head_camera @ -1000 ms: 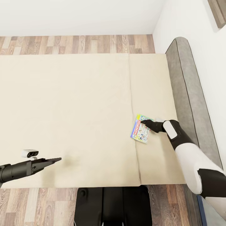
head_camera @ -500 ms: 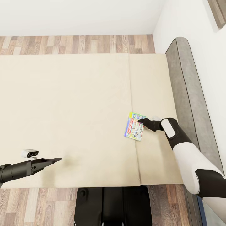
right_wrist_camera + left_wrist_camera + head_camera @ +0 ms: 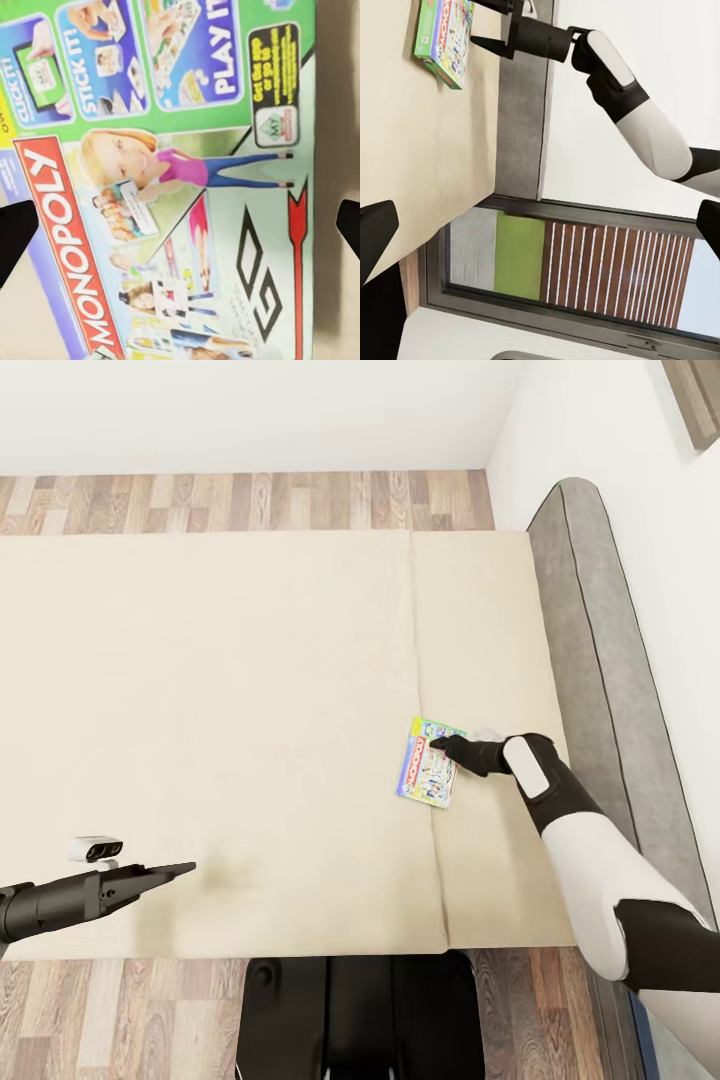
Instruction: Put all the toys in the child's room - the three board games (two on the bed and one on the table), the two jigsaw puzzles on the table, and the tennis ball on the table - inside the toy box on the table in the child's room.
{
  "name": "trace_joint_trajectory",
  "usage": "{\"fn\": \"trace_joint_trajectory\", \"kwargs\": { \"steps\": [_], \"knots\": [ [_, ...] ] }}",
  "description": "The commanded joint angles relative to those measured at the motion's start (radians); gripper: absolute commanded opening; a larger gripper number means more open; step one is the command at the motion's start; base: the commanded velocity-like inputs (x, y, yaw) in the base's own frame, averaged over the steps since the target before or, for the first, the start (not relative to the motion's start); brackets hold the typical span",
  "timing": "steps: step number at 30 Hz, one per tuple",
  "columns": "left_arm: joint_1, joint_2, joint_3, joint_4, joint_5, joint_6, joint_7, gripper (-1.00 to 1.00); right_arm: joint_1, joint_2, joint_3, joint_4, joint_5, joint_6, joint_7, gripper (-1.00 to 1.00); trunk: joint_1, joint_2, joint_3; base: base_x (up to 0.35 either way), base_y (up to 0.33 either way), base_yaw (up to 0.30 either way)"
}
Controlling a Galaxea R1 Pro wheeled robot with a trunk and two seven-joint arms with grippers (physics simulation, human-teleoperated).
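Note:
One board game, a white Monopoly box [image 3: 425, 765] with a colourful border, lies flat on the beige bed [image 3: 250, 700] near the headboard side. My right gripper [image 3: 441, 743] is open and hovers just over the box's top. In the right wrist view the Monopoly box [image 3: 172, 180] sits close below the right gripper [image 3: 180, 229], whose fingertips [image 3: 15, 240] stand wide apart. My left gripper [image 3: 182, 870] is open, holds nothing, and hangs low over the mattress's front left part. The left wrist view looks across the bed to the box [image 3: 442, 34] and the right gripper [image 3: 491, 26].
A grey padded headboard [image 3: 590, 640] runs along the bed's right side against a white wall. Wood-plank floor [image 3: 250, 500] lies beyond the bed and in front of it, where my dark base [image 3: 350, 1010] stands. A dark-framed window [image 3: 570, 277] is seen past the headboard.
The Monopoly box slid left and turned more upright a second ago, then stayed put. My right gripper has moved left over the box. The left arm has not moved.

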Motion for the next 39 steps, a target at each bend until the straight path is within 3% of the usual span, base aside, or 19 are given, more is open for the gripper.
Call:
{"fn": "trace_joint_trajectory", "kwargs": {
  "steps": [1,17,29,39],
  "knots": [
    [0.0,0.0,0.0,0.0,0.0,0.011,-0.004,1.0,-0.001,0.001,-0.001,-0.004,-0.003,0.005,-0.002,1.0,0.001,-0.002,-0.001,0.0,0.0,0.0],
    [0.0,0.0,0.0,0.0,0.0,0.011,-0.004,1.0,-0.032,0.01,0.016,-0.009,-0.003,0.006,-0.006,1.0,0.001,-0.002,-0.001,0.0,0.0,0.0],
    [0.0,0.0,0.0,0.0,0.0,0.011,-0.004,1.0,-0.048,0.038,0.019,-0.004,-0.004,0.014,-0.045,1.0,0.001,-0.002,-0.001,0.0,0.0,0.0],
    [0.0,0.0,0.0,0.0,0.0,0.01,-0.004,1.0,-0.052,0.064,0.068,0.0,-0.002,0.013,-0.048,1.0,0.001,-0.002,-0.001,0.0,0.0,0.0]
  ]
}}
